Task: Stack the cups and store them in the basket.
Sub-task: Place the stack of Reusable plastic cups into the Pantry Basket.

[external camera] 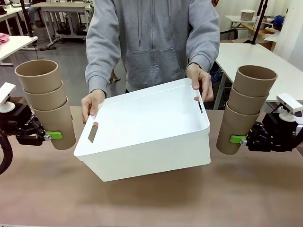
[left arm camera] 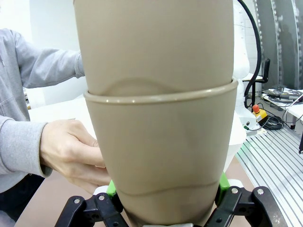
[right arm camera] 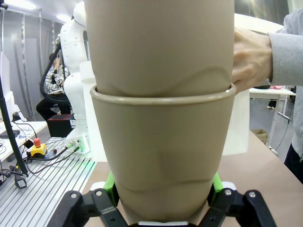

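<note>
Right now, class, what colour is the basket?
The basket is white; the front view shows it best.

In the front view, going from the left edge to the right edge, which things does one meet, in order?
The left stack of three cups, held by the left gripper → the basket, held tilted by the person → the right stack of three cups, held by the right gripper.
</note>
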Controlling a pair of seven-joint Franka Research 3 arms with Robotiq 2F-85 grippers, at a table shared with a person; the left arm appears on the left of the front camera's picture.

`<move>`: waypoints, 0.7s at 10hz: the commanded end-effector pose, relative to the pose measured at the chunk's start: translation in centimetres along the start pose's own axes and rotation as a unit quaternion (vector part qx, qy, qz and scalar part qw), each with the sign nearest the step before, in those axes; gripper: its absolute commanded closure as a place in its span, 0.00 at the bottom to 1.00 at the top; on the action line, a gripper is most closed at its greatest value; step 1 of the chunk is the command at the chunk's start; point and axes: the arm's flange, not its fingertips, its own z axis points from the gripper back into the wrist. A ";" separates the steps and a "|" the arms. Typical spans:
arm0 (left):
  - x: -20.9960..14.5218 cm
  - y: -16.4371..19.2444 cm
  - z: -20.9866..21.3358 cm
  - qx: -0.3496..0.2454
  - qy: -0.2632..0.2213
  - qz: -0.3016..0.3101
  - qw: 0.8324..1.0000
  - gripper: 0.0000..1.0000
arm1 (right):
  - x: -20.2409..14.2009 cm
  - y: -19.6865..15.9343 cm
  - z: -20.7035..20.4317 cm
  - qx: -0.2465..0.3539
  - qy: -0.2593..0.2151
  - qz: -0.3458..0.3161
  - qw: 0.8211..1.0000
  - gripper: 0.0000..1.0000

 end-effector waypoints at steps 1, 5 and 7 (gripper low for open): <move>0.3 -0.1 -0.2 -0.003 -0.004 -0.005 1.000 0.16 | 0.4 -0.1 0.0 -0.001 -0.002 0.005 1.000 0.16; 3.7 -0.8 -1.3 -0.004 0.000 0.000 1.000 0.16 | 0.4 -0.1 0.0 -0.001 -0.002 0.005 1.000 0.16; 7.6 -1.1 -2.4 0.003 0.031 0.017 0.999 0.16 | 0.4 -0.1 0.0 -0.001 -0.002 0.005 1.000 0.16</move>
